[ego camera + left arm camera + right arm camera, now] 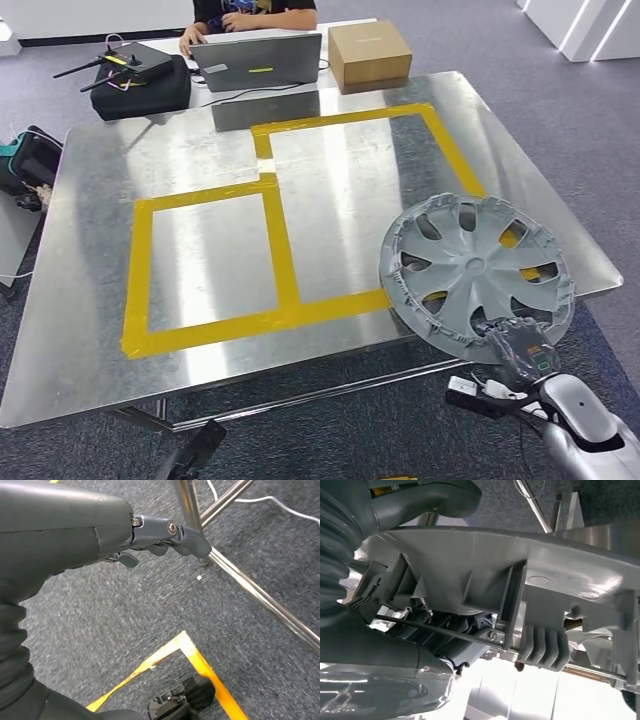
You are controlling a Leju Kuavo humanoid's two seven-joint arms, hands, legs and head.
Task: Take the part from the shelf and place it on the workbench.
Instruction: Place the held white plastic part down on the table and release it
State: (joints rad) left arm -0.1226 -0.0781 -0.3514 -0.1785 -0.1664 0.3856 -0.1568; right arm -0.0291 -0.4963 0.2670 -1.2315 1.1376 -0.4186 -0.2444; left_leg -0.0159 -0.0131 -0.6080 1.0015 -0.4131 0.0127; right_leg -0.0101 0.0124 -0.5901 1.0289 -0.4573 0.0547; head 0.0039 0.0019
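We look down on a shiny metal workbench (98, 300) marked with two adjoining rectangles of yellow tape (276, 245). At its near right corner we see the part, a grey plastic wheel cover (474, 268) with curved spokes, lying across the near right corner of the larger taped rectangle, its near rim reaching past the bench edge. Our right hand (521, 350) comes in from the near right on a silver arm and grips the cover at that near rim; in the right wrist view the fingers (471, 630) lie over the ribbed upper side of the cover (546, 575), closed on it. We cannot tell whether the cover's far side rests fully on the metal or is slightly lifted. Our left hand (162, 537) hangs low over grey carpet (113, 610), its fingers loosely apart and holding nothing, near a steel bench leg (192, 510). On a second table at the far side sit a laptop (256, 62), a cardboard box (370, 55) and a black case (140, 85), with a person (249, 15) seated behind the laptop.
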